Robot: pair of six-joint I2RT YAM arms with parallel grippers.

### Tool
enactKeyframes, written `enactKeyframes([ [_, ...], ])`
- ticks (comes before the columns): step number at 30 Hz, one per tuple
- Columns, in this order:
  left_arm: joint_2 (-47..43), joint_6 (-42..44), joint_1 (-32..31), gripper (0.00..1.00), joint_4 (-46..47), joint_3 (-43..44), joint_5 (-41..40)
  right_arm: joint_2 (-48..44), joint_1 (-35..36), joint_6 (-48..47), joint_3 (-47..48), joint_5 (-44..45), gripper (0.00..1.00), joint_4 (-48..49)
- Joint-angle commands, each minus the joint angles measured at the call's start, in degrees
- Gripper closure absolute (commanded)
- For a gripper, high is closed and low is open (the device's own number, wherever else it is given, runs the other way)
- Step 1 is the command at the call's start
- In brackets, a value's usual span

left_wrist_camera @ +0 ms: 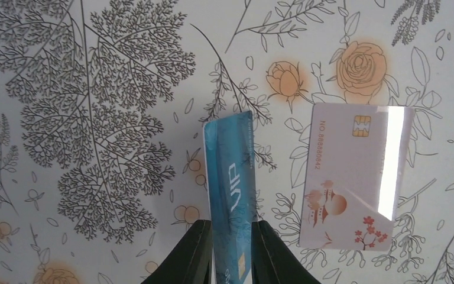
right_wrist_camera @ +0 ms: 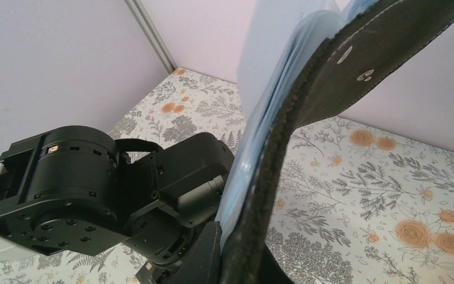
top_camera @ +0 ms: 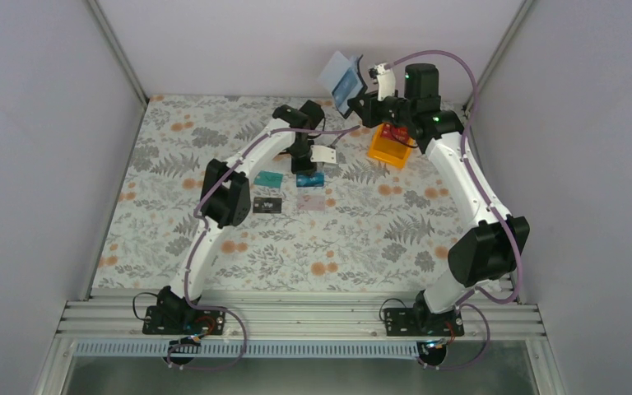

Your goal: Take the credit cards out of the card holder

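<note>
My left gripper [top_camera: 305, 167] [left_wrist_camera: 232, 254] is slightly open around the blue card [left_wrist_camera: 230, 183], which stands on edge between the fingers just above the cloth; it also shows in the top view [top_camera: 310, 178]. The pale pink card [left_wrist_camera: 354, 177] [top_camera: 311, 201] lies flat right beside it. The teal-green card [top_camera: 269, 178] and the black card [top_camera: 269, 205] lie flat to the left. My right gripper [top_camera: 364, 99] [right_wrist_camera: 242, 254] is shut on the card holder [top_camera: 343, 81] [right_wrist_camera: 307, 118], held open high at the back, with its bluish sleeves [right_wrist_camera: 254, 148] fanned out.
An orange bin [top_camera: 388, 150] with a red card [top_camera: 392, 132] in it stands on the flowered cloth under the right arm's wrist. The left arm's wrist [right_wrist_camera: 94, 189] is close under the card holder. Pale walls close in the back and both sides.
</note>
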Motion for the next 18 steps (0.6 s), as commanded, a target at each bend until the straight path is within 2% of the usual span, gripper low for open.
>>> enactKeyframes([
  [1,1.2,0.6,-0.2,0.8,1.9,2.0,-0.4,-1.7,-0.2,-1.0,0.9,-2.0,0.93,2.0],
  [9,2.3,0.7,-0.2,0.71,6.3,2.7,-2.5,-1.9,-0.2,-1.4,0.8,-2.0,0.92,1.5],
  [11,2.5,-0.5,-0.2,0.7,6.9,5.5,-2.4,-2.1,-0.2,-1.6,0.7,-2.1,0.93,1.5],
  [14,0.3,-1.3,-0.1,0.67,3.4,10.9,2.2,-2.2,-0.2,-1.3,0.8,-0.2,0.93,1.8],
  [16,-4.5,-1.3,0.0,0.64,1.7,9.0,5.5,-1.8,-0.2,-1.1,2.1,0.9,0.94,1.4],
  [18,-11.7,-0.7,0.4,0.6,1.8,0.5,8.8,-1.2,-0.2,-1.7,4.0,0.0,0.94,0.5],
])
